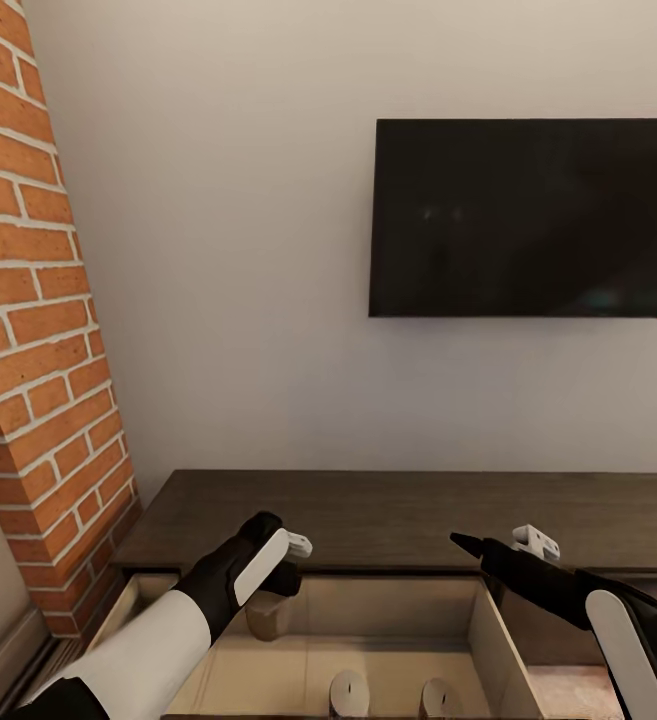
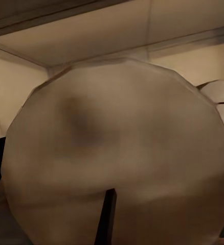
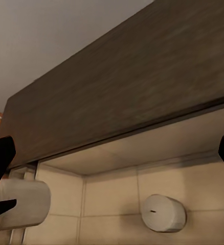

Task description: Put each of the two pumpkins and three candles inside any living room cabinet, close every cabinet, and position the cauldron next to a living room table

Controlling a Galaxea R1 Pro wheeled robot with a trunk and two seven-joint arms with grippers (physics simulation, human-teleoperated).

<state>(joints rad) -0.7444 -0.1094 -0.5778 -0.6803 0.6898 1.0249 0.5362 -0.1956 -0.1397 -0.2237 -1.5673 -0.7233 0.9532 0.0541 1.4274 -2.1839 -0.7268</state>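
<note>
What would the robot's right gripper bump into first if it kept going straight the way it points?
Probably the pale beige inner wall of the open dark-brown wooden cabinet, near the short pale candle. The right gripper points into that compartment; depth is unclear.

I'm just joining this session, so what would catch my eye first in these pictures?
The big dark television on the pale wall, above the long brown cabinet. Below, its drawer stands open with two candles lying inside, while the left gripper holds a third candle over it.
</note>
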